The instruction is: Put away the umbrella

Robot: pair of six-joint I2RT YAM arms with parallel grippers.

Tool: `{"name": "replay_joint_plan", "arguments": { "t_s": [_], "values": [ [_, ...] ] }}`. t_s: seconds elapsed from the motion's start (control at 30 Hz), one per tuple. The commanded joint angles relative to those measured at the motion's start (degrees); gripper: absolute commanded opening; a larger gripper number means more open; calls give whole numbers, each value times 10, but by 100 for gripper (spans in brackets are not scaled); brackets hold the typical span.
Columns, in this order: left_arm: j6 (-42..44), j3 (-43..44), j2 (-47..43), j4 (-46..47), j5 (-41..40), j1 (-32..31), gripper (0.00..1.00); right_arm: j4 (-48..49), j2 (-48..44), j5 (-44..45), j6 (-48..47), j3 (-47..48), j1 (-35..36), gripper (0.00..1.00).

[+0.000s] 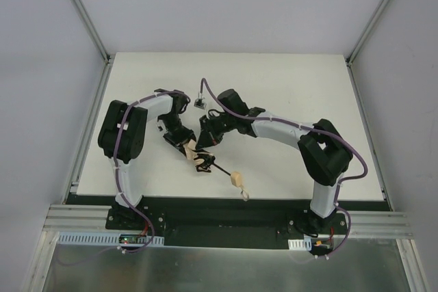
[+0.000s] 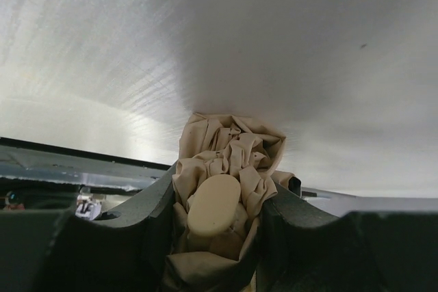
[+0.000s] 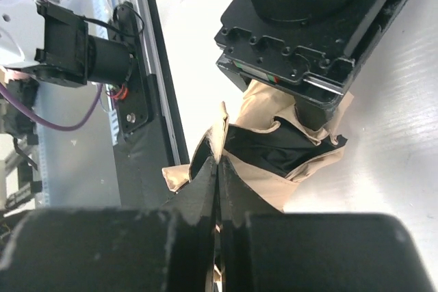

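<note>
- The white table (image 1: 287, 87) sits between pale walls (image 1: 41, 66).
- The umbrella (image 1: 202, 162) lies near the table's middle, toward the near edge. Its thin shaft runs near and right to the pale handle (image 1: 237, 180).
- My left gripper (image 2: 219, 217) is clamped around the bunched beige canopy (image 2: 233, 148).
- My right gripper (image 3: 217, 176), just right of the left one, is pinched narrow on a thin fold of the same cloth.

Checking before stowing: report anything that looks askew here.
The umbrella canopy is bunched and crumpled between the left gripper and right gripper, black lining exposed, with its shaft sticking out to the knob handle.
</note>
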Motion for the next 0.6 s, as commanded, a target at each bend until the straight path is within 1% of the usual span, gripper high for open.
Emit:
{"name": "replay_joint_plan", "arguments": {
  "t_s": [0.0, 0.03, 0.1, 0.17, 0.2, 0.27, 0.33, 0.43, 0.5, 0.57],
  "values": [
    [-27, 20, 39, 2, -75, -14, 0, -89, -66, -69, -79, 102, 29, 0],
    [-28, 24, 40, 3, -82, -17, 0, -107, -64, -71, -87, 116, 32, 0],
    [-23, 38, 52, 1, -91, -19, 0, -111, -68, -78, -84, 119, 41, 0],
    [-22, 49, 63, -7, -111, -22, 0, -110, -77, -59, -84, 113, 52, 0],
    [-26, 47, 65, -7, -123, -24, 0, -87, -82, -54, -67, 101, 54, 0],
    [-26, 47, 74, -6, -129, -26, 0, 18, -102, -59, 0, 65, 54, 0],
    [-40, 45, 70, -5, -149, -30, 0, 102, -109, -54, 86, 45, 53, 0],
    [-50, 48, 61, 1, -192, -44, 0, 203, -108, -21, 173, 27, 47, 0],
    [-57, 40, 56, 6, -202, -49, 0, 316, -101, -6, 273, 4, 43, 0],
    [-68, 28, 52, 15, -220, -47, 0, 408, -94, 10, 338, -18, 44, 0]
  ]
}}
